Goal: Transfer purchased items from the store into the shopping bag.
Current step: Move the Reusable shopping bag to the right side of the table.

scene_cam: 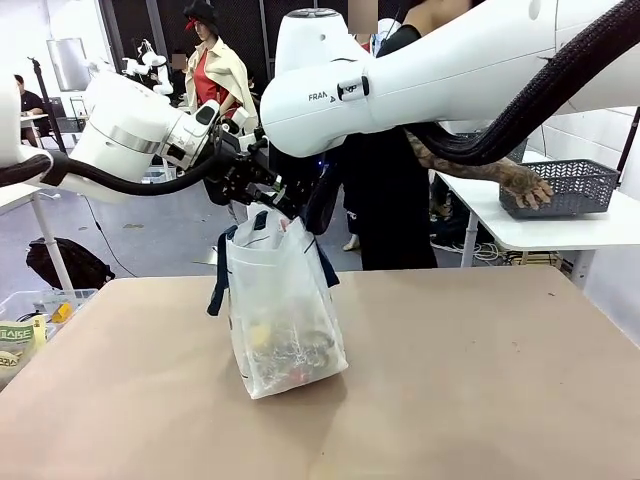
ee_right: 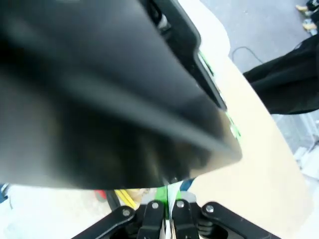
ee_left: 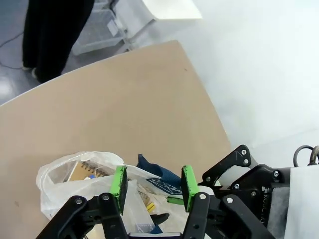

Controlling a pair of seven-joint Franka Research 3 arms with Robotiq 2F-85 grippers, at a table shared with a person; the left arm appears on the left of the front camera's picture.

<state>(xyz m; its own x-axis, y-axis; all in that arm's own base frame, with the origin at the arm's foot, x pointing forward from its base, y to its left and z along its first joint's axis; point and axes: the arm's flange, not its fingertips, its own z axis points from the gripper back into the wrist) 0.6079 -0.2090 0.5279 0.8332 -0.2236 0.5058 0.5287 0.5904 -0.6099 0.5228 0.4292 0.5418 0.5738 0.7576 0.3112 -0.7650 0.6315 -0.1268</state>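
Both grippers meet above the shopping bag [scene_cam: 285, 320] on the table [scene_cam: 480, 380]: left gripper [ee_left: 152, 183] released, right gripper [ee_right: 168, 205] clenched on the bag's rim

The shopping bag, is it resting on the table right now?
Touching. In the front view the shopping bag stands with its base on the table, no gap beneath.

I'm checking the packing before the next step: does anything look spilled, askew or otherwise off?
Nothing has spilled. The translucent white plastic bag with navy handles stands on the tan table with goods inside, leaning slightly. One handle hangs loose at its side. The dark grey lattice basket sits on the far white table, under a person's hand.
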